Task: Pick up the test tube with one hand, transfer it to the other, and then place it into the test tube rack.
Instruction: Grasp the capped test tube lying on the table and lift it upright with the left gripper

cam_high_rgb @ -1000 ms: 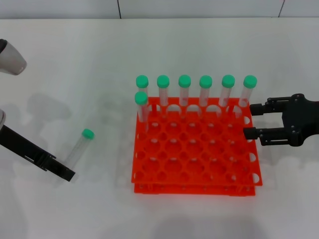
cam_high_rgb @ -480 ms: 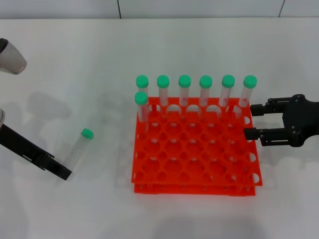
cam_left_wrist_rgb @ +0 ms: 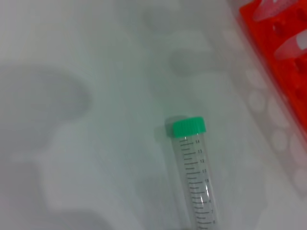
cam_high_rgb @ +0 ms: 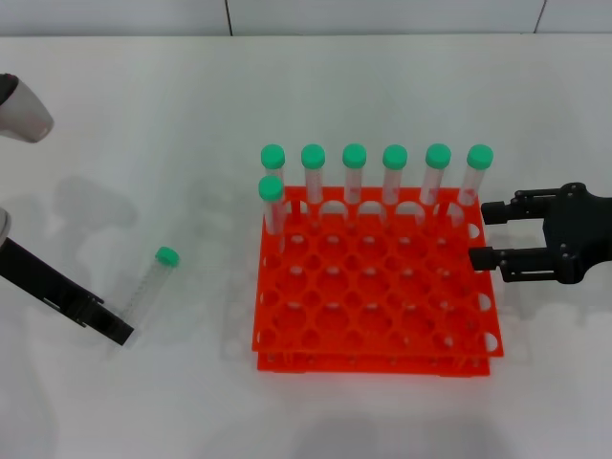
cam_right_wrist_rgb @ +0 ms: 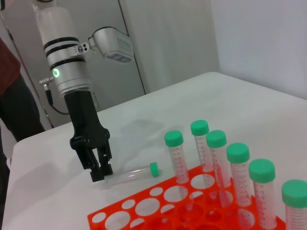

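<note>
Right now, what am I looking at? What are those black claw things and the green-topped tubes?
This is a robot with two arms, and each arm ends in a black claw called a gripper. One picture comes from a camera on the robot's head, looking down at a white table. The other two come from small cameras on its wrists.

On the table stands an orange-red test tube rack full of round holes. Seven tubes with green caps stand in it.

One more test tube lies flat on the table. The left gripper sits at the tube's bottom end, its fingers on either side of it; the tube is not lifted.

The right gripper waits open beside the rack, holding nothing.
</note>
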`<state>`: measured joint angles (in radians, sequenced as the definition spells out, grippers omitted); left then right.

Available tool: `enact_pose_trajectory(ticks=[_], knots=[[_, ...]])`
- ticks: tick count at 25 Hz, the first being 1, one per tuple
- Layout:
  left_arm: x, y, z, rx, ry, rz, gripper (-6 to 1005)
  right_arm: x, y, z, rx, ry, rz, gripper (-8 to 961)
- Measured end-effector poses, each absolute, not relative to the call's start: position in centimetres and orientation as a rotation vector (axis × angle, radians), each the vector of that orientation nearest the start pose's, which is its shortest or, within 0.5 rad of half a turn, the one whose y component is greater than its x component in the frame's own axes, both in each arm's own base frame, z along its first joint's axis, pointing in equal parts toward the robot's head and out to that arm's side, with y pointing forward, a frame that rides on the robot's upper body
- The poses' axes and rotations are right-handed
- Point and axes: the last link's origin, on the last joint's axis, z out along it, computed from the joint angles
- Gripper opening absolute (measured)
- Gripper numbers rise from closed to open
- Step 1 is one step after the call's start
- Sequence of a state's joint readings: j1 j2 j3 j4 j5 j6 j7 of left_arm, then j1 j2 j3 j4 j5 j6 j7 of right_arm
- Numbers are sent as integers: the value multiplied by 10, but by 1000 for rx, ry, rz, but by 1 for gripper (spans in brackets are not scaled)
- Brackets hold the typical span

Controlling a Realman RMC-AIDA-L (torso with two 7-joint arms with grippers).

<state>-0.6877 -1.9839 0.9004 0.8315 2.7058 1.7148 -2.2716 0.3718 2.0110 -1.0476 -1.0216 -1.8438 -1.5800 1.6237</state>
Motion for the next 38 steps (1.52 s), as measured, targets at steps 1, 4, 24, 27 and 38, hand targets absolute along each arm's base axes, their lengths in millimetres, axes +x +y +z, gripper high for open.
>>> enact_pose_trajectory(ticks=[1,4,24,27,38], knots=[[-285,336,35,-2626,-1460,555,363,244,316,34,-2839,535,515,662],[-285,336,31,-2629,-1468,581,350,244,316,34,-2839,534,515,662],[-283,343,29,-2620,-1437,573,268,246,317,34,-2829,535,511,661],[-283,343,29,-2617,-1435,572,232,246,317,34,-2828,535,510,661],[-284,343,28,-2615,-1432,578,202,246,317,34,-2827,534,509,661]])
